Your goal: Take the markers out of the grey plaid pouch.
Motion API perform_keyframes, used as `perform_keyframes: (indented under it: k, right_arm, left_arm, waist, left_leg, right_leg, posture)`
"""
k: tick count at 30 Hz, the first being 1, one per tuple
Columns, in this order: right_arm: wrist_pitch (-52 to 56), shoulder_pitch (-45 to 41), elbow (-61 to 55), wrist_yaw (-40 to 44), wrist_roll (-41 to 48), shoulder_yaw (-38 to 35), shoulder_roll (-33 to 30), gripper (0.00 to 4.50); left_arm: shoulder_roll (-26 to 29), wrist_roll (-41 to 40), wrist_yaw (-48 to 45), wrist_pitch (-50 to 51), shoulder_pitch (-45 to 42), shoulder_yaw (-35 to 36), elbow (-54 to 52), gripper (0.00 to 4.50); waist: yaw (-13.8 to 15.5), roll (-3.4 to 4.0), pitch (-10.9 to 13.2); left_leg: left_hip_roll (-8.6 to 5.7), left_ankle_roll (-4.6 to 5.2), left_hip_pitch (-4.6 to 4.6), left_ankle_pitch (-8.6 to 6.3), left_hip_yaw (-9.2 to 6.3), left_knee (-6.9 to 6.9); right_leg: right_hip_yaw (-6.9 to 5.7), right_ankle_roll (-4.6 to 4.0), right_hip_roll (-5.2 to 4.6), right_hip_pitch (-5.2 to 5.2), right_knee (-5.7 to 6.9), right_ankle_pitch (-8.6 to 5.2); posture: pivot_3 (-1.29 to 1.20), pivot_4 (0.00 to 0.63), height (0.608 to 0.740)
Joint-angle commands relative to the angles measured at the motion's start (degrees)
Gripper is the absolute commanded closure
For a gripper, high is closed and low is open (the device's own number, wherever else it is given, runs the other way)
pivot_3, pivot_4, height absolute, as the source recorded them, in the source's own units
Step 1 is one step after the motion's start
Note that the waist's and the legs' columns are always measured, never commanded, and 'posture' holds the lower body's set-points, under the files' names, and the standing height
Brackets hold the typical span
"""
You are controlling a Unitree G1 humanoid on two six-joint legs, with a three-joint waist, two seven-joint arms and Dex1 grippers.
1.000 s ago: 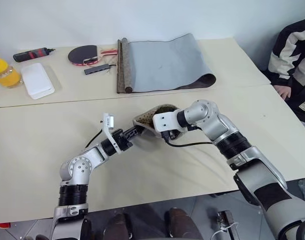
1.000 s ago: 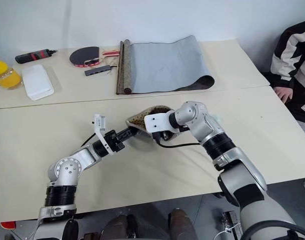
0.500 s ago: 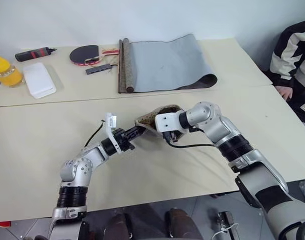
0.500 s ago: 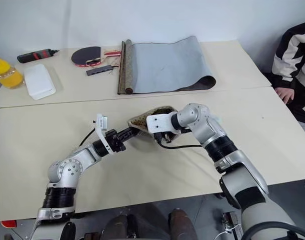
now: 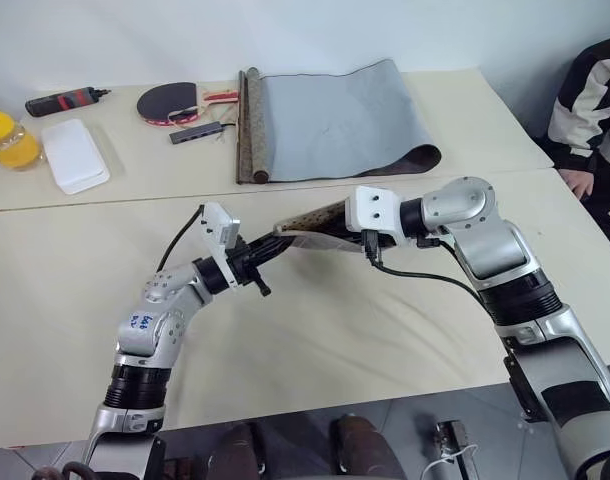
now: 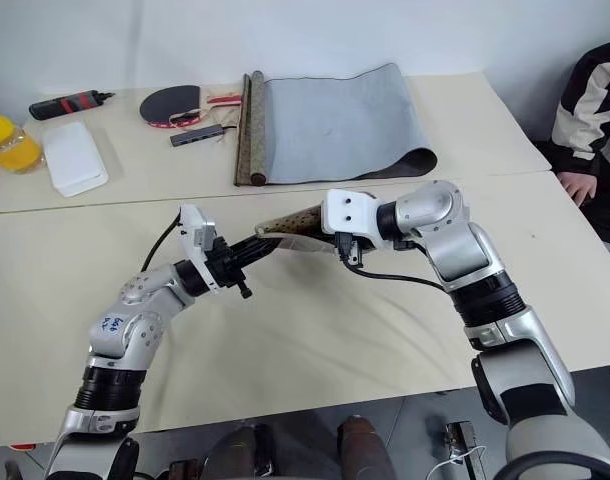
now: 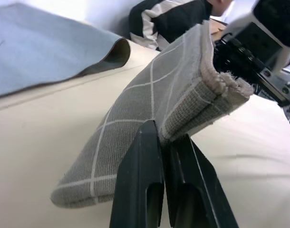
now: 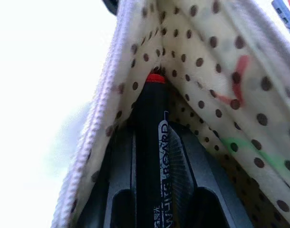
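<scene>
Grey plaid pouch [image 5: 315, 222]: one, flat, white grid lines, lining cream with brown dots. It is held clear above the tabletop [image 5: 75, 290], stretched between both arms. Left pincer [image 7: 166, 142] is fully closed on one pouch corner, pointing roughly level. Right pincer [image 8: 154, 142] reaches inside the pouch, partly closed around one marker [image 8: 152, 137], black with a red band.

Hidden and cut-off bits, held pouch.

You can't see the right gripper's [image 5: 337, 228] tips from the head views: they're inside the grey plaid pouch [image 5: 315, 222]. The marker's [image 8: 152, 142] far end is buried in the dotted lining; its print is cut off. The person [image 5: 593, 110] and yellow bottle [image 5: 5, 140] run off the edges.
</scene>
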Motion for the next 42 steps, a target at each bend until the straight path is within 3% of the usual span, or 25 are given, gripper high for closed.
perform_keyframes:
  k: [1,3,12,22,31,38,42]
  right_arm:
    - [-0.6,-0.2,0.9,-4.8,-3.2,-1.6,-1.8,3.92]
    - [-1.4,-0.6,1.9,-6.4,-4.2,-1.1,-1.2,3.92]
    - [0.8,0.3,-2.8,-1.1,5.4,-5.0,-2.1,3.92]
    - [4.4,-0.7,-4.8,-4.5,11.7,-7.6,0.4,3.92]
    - [5.4,1.7,-9.2,-0.3,17.5,-8.5,-0.8,3.92]
    - [7.3,1.9,-12.6,-2.6,21.5,-9.1,1.9,3.92]
    - [15.6,4.4,-18.4,-3.5,26.4,-7.4,4.0,3.92]
  left_arm:
    - [0.3,-3.6,-1.4,3.5,1.6,1.0,-2.8,4.50]
    - [0.2,-5.0,-2.0,5.2,2.2,0.5,-4.5,4.50]
    - [0.2,1.9,2.0,-4.0,0.8,2.7,1.6,4.50]
    - [-0.8,2.0,0.6,-5.1,3.2,0.5,0.2,4.50]
    - [-1.5,4.6,2.2,-8.4,2.7,1.2,2.0,4.50]
    - [-2.4,5.9,3.0,-10.3,1.7,-0.1,1.5,4.50]
    - [-5.7,7.6,6.7,-14.7,-0.4,0.3,0.9,4.50]
  waist:
    - [0.0,0.00,0.0]
    - [-0.1,0.00,0.0]
    - [0.0,0.00,0.0]
    - [0.0,0.00,0.0]
    - [0.0,0.00,0.0]
    - [0.1,0.00,0.0]
    - [0.1,-0.01,0.0]
  left_leg:
    - [0.00,0.00,0.00,0.00,0.00,0.01]
    - [0.00,0.00,-0.02,0.00,0.02,0.00]
    - [0.02,0.00,-0.02,0.00,0.05,0.08]
    - [0.04,0.00,-0.02,0.00,0.06,0.08]
    - [0.03,0.00,-0.03,0.00,0.05,0.09]
    - [0.04,0.00,-0.03,0.00,0.05,0.08]
    - [0.03,0.00,-0.04,0.00,0.05,0.08]
  right_leg:
    - [0.00,0.00,0.00,0.00,0.00,0.00]
    - [0.03,0.00,0.00,-0.03,0.02,0.00]
    - [0.07,0.00,0.04,-0.07,0.11,0.00]
    - [0.09,0.00,0.04,-0.11,0.19,0.00]
    - [0.08,0.00,0.04,-0.11,0.18,0.00]
    - [0.09,0.00,0.05,-0.11,0.19,0.00]
    - [0.09,0.00,0.04,-0.11,0.19,0.00]
  posture:
    - [0.00,0.150,0.740]
    - [0.00,0.150,0.740]
    - [0.00,0.150,0.740]
    - [0.00,0.150,0.740]
    - [0.00,0.150,0.740]
    - [0.00,0.150,0.740]
    - [0.00,0.150,0.740]
